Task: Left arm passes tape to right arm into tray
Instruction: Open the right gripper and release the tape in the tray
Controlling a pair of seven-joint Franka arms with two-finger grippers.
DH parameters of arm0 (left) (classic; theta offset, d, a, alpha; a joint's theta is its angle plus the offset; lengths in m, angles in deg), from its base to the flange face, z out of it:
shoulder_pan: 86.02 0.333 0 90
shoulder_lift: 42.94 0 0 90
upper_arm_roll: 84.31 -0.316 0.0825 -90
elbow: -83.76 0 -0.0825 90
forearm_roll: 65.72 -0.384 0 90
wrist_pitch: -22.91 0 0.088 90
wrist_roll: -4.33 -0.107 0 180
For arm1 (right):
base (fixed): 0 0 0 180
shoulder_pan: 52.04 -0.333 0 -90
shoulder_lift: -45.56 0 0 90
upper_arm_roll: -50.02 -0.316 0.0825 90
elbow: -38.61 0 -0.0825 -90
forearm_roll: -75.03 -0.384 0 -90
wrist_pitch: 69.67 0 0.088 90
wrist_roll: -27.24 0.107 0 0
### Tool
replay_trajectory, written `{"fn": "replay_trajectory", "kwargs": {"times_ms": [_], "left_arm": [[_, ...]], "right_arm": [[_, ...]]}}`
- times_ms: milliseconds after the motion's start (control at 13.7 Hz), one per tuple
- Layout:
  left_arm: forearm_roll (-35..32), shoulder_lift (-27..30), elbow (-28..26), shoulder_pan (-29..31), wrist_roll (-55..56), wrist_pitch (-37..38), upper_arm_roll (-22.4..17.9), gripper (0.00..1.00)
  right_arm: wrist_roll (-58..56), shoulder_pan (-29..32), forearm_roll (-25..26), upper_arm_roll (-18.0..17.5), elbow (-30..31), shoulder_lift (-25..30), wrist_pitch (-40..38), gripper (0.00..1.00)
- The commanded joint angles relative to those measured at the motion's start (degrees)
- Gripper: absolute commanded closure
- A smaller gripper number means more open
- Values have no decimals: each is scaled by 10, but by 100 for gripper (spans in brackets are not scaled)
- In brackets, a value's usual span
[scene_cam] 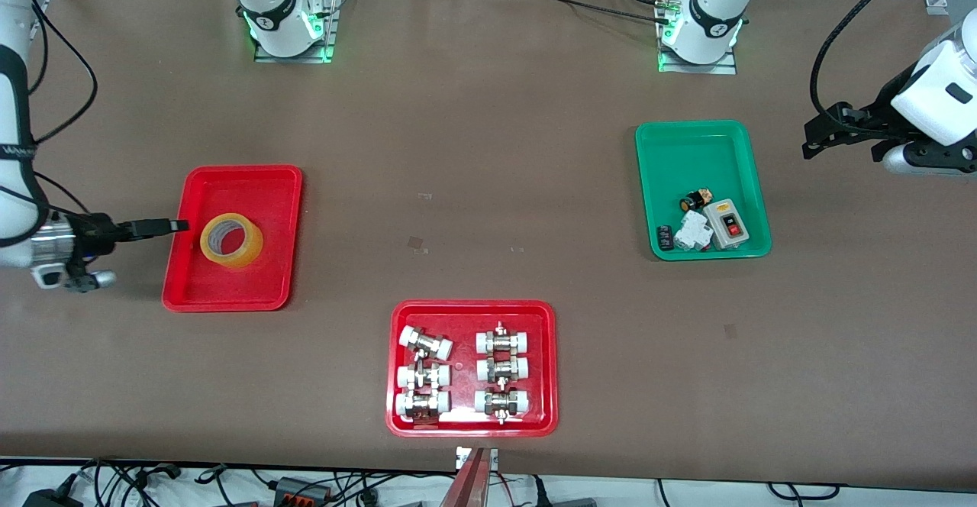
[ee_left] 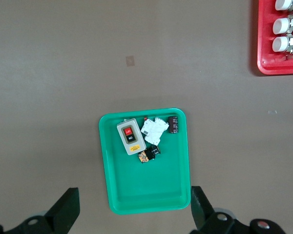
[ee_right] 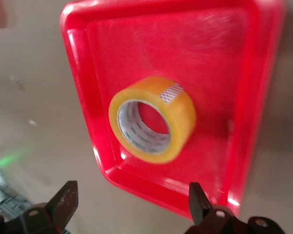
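Right gripper (scene_cam: 177, 225): fingers spread wide in its wrist view, nothing between them; hovering at the rim of the tray (scene_cam: 282, 186) on the side toward the right arm's end of the table, just beside the tape (scene_cam: 231, 240) but not touching it. Tape lying flat inside that tray, hole upward, roughly mid-tray and clear of every wall; same roll shown in the right wrist view (ee_right: 152, 118) with bare red floor all round. Delivery judged as good as done; only a clean retreat seemingly left.

Left gripper (scene_cam: 820, 140): fingers likewise wide apart and empty; hanging above bare table at the left arm's end, beside the green tray (scene_cam: 656, 140), waiting. Green tray holding a grey switch box (scene_cam: 727, 224), a white breaker (scene_cam: 693, 230) and a few small dark parts. Nearest the front camera, a second red tray (scene_cam: 473, 310) full of white-capped metal fittings (scene_cam: 425, 343), well apart from both grippers.

Possible trouble from here: a low or sideways withdrawal by the right gripper catching the tray rim and dragging the tray, or clipping the roll and tipping it onto its edge to roll away; a finger snagging a loose tape end and lifting the roll out again. Straight upward retreat judged safest.
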Motion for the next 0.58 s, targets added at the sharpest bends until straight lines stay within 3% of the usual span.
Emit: {"fn": "replay_trajectory", "kwargs": {"times_ms": [0,146,510], "left_arm": [[7,15,-23,4,5,-19,3,0],[7,39,-61,4,5,-45,3,0],[1,36,-52,3,3,-33,3,0]], "right_arm": [[91,-37,60,-3,-33,40,-22,0],[136,-74,99,-3,-67,67,-32,0],[171,-150,185,-2,-115,114,-34,0]]}}
